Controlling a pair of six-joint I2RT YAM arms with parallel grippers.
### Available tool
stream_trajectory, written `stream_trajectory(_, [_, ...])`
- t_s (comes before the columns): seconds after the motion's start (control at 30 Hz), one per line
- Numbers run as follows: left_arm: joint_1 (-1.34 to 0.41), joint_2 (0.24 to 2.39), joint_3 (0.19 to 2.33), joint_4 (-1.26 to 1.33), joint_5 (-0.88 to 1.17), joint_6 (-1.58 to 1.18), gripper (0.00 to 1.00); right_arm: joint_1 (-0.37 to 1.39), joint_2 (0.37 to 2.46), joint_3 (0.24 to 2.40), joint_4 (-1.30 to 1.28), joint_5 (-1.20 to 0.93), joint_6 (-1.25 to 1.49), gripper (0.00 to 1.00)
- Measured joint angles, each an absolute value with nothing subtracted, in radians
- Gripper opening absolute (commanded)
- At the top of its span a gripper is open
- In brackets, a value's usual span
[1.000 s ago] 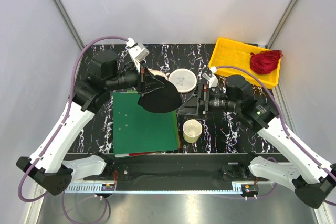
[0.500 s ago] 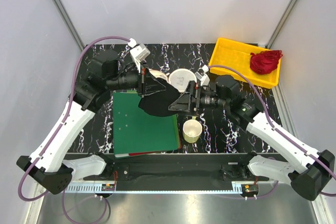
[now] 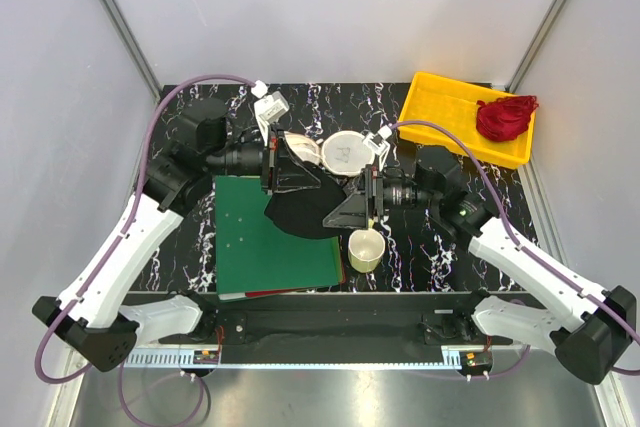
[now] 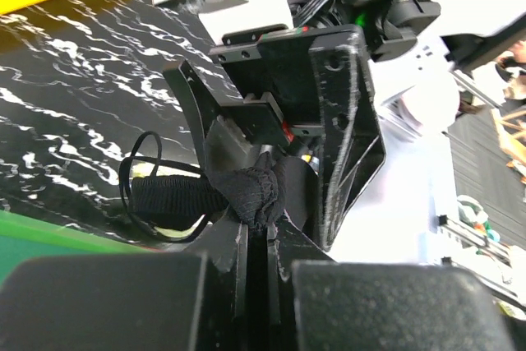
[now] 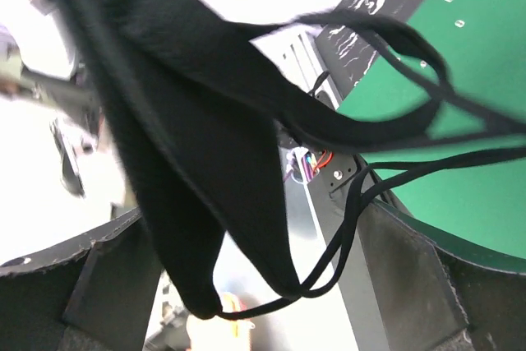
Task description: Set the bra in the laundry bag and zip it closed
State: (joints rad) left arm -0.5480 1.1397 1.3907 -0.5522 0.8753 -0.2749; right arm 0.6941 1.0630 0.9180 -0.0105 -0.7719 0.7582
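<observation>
The black bra (image 3: 296, 215) hangs from my left gripper (image 3: 314, 181), which is shut on a bunched edge of it above the green mat. In the left wrist view the fingers pinch the black fabric (image 4: 261, 191). My right gripper (image 3: 334, 217) is open right beside it. In the right wrist view the bra's cup (image 5: 197, 154) and thin straps (image 5: 386, 133) hang between its open fingers (image 5: 415, 277). The round cream-white laundry bag (image 3: 347, 152) lies flat on the table just behind both grippers.
A cream cup (image 3: 366, 248) stands close below the right gripper. A green mat (image 3: 262, 242) covers the table's left front. A yellow tray (image 3: 450, 107) at the back right holds a red garment (image 3: 505, 116). The table top is black marble.
My right gripper has moved left until its open fingers are around the hanging bra. My left gripper has shifted slightly toward the front, still holding the bra.
</observation>
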Motion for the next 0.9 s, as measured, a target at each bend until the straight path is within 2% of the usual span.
stream_trajectory(0.27, [-0.57, 1.141, 1.364, -0.541, 0.92, -0.295, 0.0, 0.694, 1.078, 0.973, -0.012, -0.906, 0.631, 1.0])
stream_trajectory(0.53, [-0.619, 1.147, 1.357, -0.522, 0.921, -0.304, 0.0, 0.695, 1.148, 1.059, -0.026, -0.937, 0.566, 1.0])
stream_trajectory(0.8, [-0.638, 1.154, 1.348, -0.518, 0.92, -0.315, 0.0, 0.695, 1.18, 1.074, -0.02, -0.96, 0.561, 0.85])
stream_trajectory(0.9, [-0.64, 1.156, 1.348, -0.511, 0.921, -0.319, 0.0, 0.695, 1.182, 1.073, -0.004, -0.974, 0.579, 0.93])
